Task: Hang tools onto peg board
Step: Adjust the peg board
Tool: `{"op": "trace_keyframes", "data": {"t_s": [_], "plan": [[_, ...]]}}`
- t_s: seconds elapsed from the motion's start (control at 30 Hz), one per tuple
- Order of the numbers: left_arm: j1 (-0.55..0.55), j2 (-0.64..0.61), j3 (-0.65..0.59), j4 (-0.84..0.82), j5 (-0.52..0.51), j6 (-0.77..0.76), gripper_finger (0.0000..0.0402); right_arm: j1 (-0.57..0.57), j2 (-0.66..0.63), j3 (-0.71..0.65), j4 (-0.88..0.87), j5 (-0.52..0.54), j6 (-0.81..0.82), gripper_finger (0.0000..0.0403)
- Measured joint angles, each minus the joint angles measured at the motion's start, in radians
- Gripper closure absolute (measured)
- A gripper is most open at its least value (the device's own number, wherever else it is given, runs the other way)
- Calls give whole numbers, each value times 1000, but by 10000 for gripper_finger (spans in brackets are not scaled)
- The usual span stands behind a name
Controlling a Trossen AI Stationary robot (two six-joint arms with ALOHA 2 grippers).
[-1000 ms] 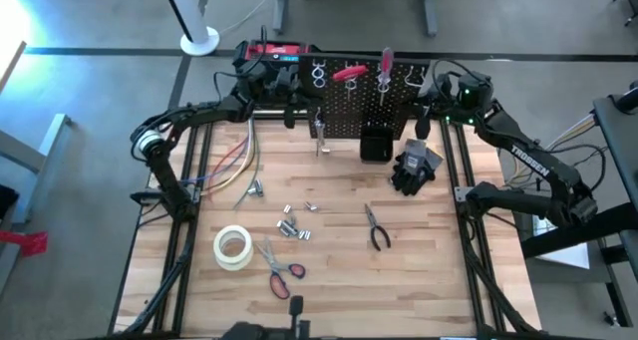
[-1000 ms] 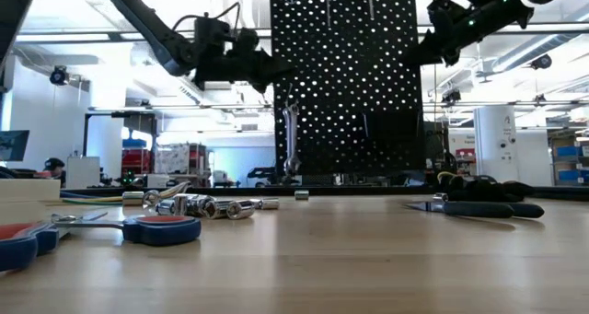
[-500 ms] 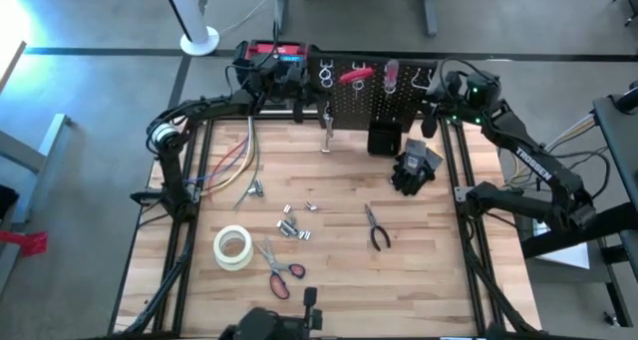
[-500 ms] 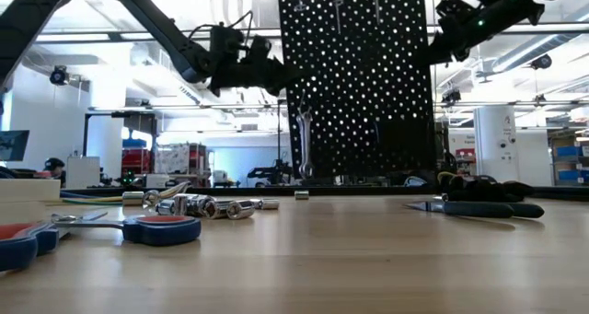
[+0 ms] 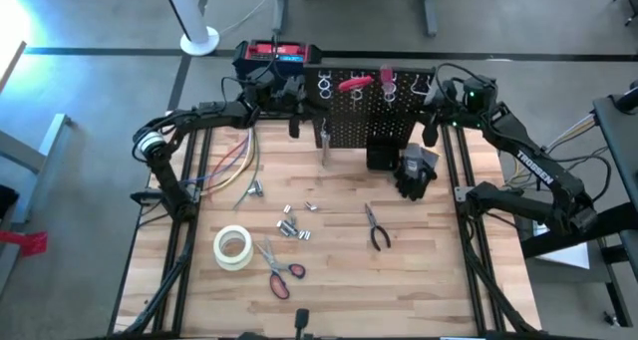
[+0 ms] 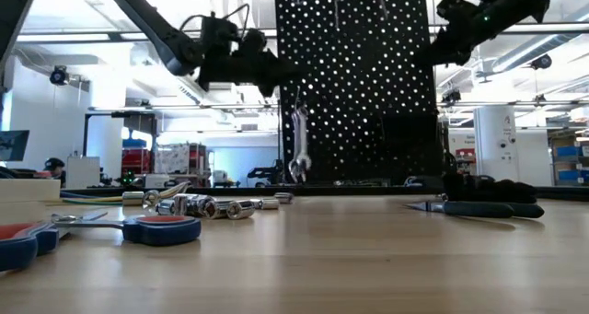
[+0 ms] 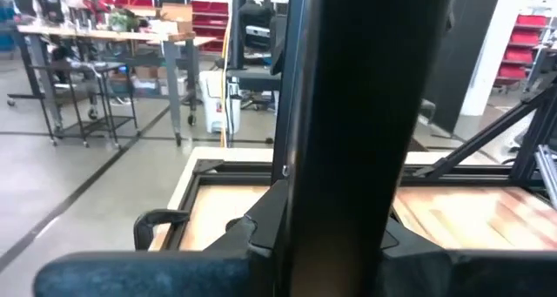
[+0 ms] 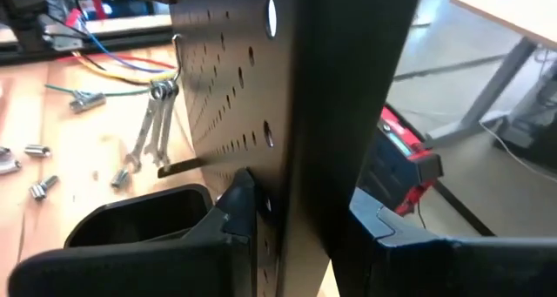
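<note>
The peg board [image 5: 364, 106] stands upright at the counter's [image 5: 449, 280] far edge, with the left gripper [image 5: 295, 99] clamped on its left edge and the right gripper [image 5: 431, 109] clamped on its right edge. A wrench [image 5: 323, 141] hangs on its face. Pliers [image 5: 376, 226], scissors [image 5: 277, 270] and sockets [image 5: 293, 225] lie mid-counter, near a tape roll [image 5: 232, 246]; a glove [image 5: 414, 170] lies by the board's foot
</note>
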Motion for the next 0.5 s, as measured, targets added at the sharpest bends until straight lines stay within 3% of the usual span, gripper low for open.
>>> {"op": "trace_keyframes", "data": {"t_s": [0.13, 0.5], "plan": [[-9, -53, -37, -13, -20, -6, 355, 11, 3, 0, 7, -35, 34, 332], [0, -152, -60, -190, -29, 76, 355, 136, 63, -11, 85, 21, 98, 332]]}}
